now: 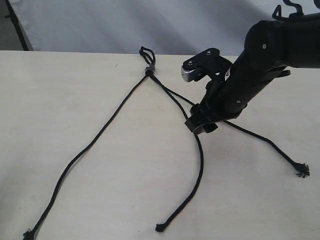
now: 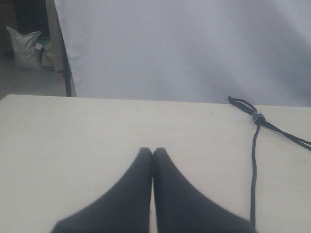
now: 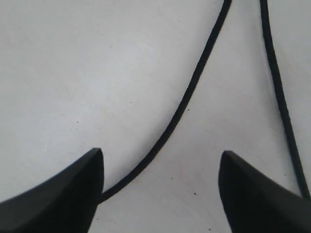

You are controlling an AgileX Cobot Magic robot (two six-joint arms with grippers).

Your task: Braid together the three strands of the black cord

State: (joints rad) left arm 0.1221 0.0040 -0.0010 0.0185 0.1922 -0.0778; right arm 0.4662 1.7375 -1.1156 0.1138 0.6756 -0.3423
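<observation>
The black cord lies on the pale table with its short loop (image 1: 146, 52) and grey band (image 1: 148, 69) at the far side. Three strands fan out toward me: the left strand (image 1: 90, 145), the middle strand (image 1: 198, 170) and the right strand (image 1: 270, 145), each ending in a frayed tip. My right gripper (image 1: 201, 125) hovers low over the spot where the middle and right strands pass. It is open (image 3: 162, 160); one strand (image 3: 189, 97) runs between its fingers and under one of them, untouched. My left gripper (image 2: 152, 151) is shut on nothing, away from the band (image 2: 258, 118).
The table's far edge (image 1: 75, 51) meets a white backdrop (image 1: 125, 25). A second strand (image 3: 277, 87) runs just outside one right finger. A white bag (image 2: 24, 46) sits on the floor beyond the table. The right arm's wrist camera block (image 1: 197, 67) overhangs the cord.
</observation>
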